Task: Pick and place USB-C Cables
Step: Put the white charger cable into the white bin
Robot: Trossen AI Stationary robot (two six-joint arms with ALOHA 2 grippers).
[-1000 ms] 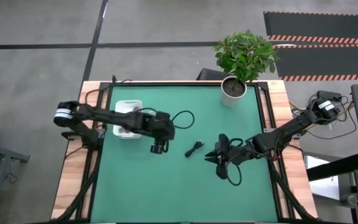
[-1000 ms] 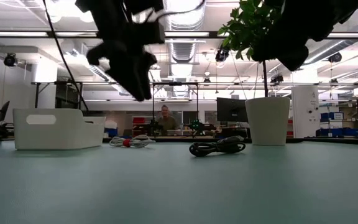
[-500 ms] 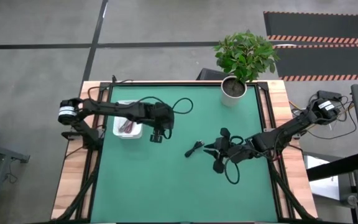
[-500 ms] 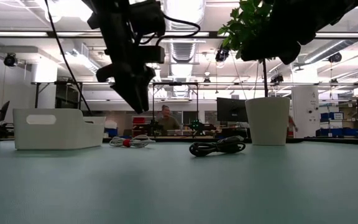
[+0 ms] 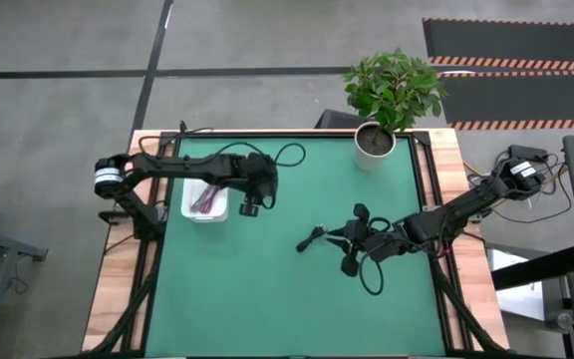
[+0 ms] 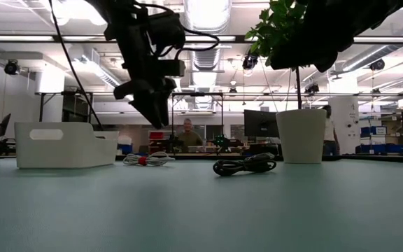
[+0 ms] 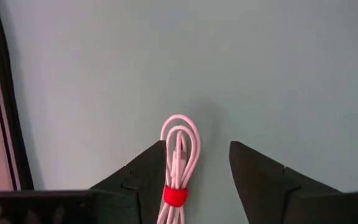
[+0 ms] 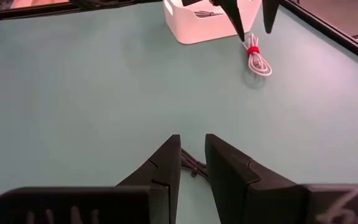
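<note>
The white cable with a red tie [image 7: 180, 146] lies flat on the green mat beside the white tray [image 5: 205, 218]; it also shows as white cable [image 6: 145, 159] and white cable [image 8: 258, 60]. My left gripper [image 7: 197, 148] hangs open above it, one finger on each side, clear of it; the left gripper [image 6: 152, 115] is well off the mat. The black cable [image 5: 312, 237] lies at mid-table, black cable [image 6: 243, 166]. My right gripper [image 5: 339, 242] hovers just right of it, open by a narrow gap [image 8: 192, 140]. The red cable [image 5: 205, 199] lies in the tray. A grey cable shows there too.
A potted plant in a white pot [image 5: 375, 142] stands at the far edge, right of centre, also pot [image 6: 301, 136]. The tray [image 6: 65, 144] sits at the mat's left side. A person shows in the room far behind the table. Bare mat lies toward the near edge.
My left gripper has moved toward the table's far edge, from mid-mat to a spot beside the tray over the white cable, uncovering the tray. My right gripper has shifted slightly toward the table's far edge. The cables have stayed where they lay.
</note>
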